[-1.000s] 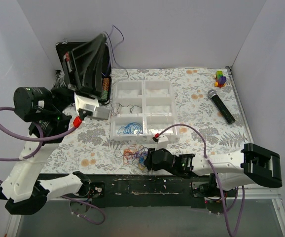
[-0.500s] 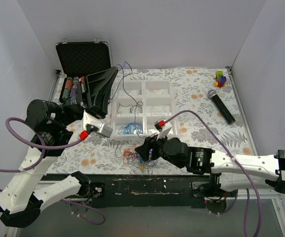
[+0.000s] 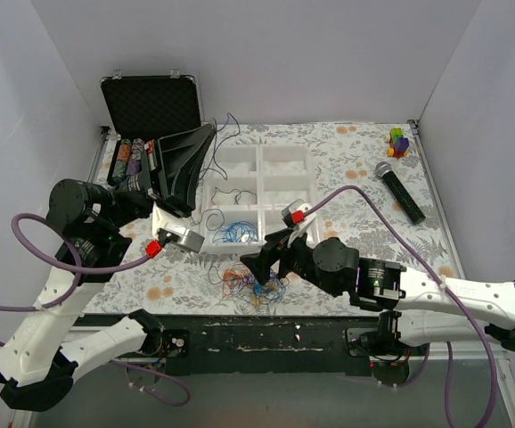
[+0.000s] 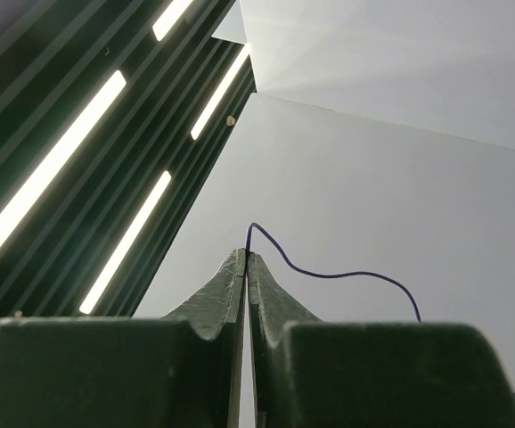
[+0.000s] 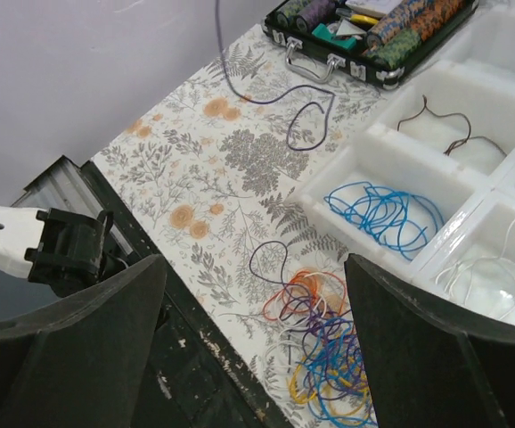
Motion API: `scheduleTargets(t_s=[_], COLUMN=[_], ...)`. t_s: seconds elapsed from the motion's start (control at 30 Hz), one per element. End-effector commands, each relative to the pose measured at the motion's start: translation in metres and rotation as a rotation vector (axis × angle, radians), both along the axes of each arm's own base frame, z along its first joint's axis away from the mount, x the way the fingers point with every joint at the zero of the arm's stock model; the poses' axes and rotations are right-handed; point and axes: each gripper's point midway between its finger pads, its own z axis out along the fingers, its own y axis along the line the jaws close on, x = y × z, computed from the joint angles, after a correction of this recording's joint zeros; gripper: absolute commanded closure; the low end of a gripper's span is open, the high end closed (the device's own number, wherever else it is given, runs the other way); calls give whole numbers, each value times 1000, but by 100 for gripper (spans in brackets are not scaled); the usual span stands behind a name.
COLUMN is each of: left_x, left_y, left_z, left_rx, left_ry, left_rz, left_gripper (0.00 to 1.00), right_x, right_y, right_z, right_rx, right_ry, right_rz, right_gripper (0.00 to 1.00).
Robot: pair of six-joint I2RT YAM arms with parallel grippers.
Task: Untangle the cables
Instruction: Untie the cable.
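The cables lie as a tangle [image 3: 256, 285] of blue, purple, orange, yellow and white wires at the near table edge, in front of the white tray [image 3: 259, 169]. The tangle also shows in the right wrist view [image 5: 338, 357]. My right gripper [image 3: 271, 259] is open and empty, above the tangle [image 5: 256, 267]. My left gripper [image 3: 209, 130] is raised beside the tray's left side and is shut on a purple cable [image 3: 231, 120]. That cable hangs down to the table [image 5: 284, 116]. In the left wrist view the jaws [image 4: 248, 256] pinch its end [image 4: 329, 274].
Blue cables [image 3: 237, 234] lie in the tray's near-left compartment [image 5: 387, 214], and a dark cable [image 5: 445, 120] lies in the one behind. An open black case [image 3: 151, 107] with poker chips stands at the back left. A microphone [image 3: 400, 192] and a coloured toy [image 3: 399, 141] lie at the right.
My left gripper came down, still holding the purple cable. My right gripper rose from the tangle and moved back a little.
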Motion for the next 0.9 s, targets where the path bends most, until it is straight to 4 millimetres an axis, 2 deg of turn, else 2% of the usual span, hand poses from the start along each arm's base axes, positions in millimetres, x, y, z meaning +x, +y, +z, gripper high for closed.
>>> scheduleTargets(t_s=[0.0,0.13,0.23,0.33,0.4,0.5,0.6,0.67,0.73,0.83,0.87], left_x=[-13,-11,-12,-11,-10,-10,-10,-10,-8,-6,-5], left_y=[0,-1,0,0,-1,-1,-1,0,0,3,5], left_z=[-1,-4,-3,-5,-5,-4,-3,-1,-1,1,1], left_rx=[22,29,24,23,22,21,17,10,3,-19,-29], left_ry=[-33,-24,-13,-2,5,10,16,21,36,69,83], left_rz=[-31,-30,-35,-33,-34,-40,-45,-43,-40,-37,-32], left_gripper=[100,100,100,100,100,100,100,100,100,100,100], right_x=[9,21,34,51,63,87,100,105,107,107,109], right_y=[14,34,48,50,49,47,51,58,65,69,68], right_z=[62,86,95,98,96,82,74,75,80,88,91], right_rx=[105,99,86,108,129,121,129,150,174,219,236], right_ry=[-181,-277,-309,-319,-311,-275,-260,-250,-242,-241,-237], right_rz=[7,-6,-29,-71,-91,-145,-156,-139,-120,-100,-100], right_gripper=[9,5,5,5,6,8,12,18,32,67,82])
